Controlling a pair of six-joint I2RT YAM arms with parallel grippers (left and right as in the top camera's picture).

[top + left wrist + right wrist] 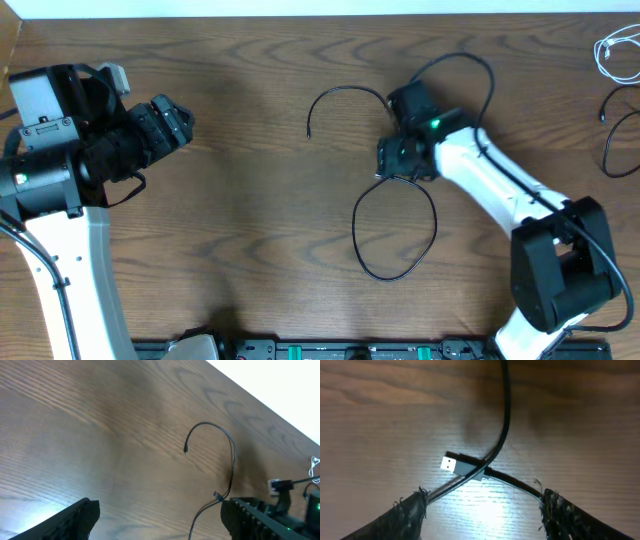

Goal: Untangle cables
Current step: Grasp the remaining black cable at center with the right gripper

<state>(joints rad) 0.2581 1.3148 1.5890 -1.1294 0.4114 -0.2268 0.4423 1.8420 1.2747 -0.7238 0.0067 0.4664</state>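
The black cable [508,410] is laid in loose loops at the middle of the desk [240,220], crossed over itself at its plug [456,465]. The right jaws are spread wide astride that crossing, nothing gripped; the left jaws, also wide, are held well apart from it.

**Black cable loops beneath the right claw**

A thin black cable [353,232] lies mid-frame on the dark wood-grain counter [250,220]. It loops below and arcs above the right claw [392,165], which hangs over its crossing. The left claw [183,124] sits far left, well apart. A bunched white cable [612,50] and another black cable [608,150] lie at the upper right.
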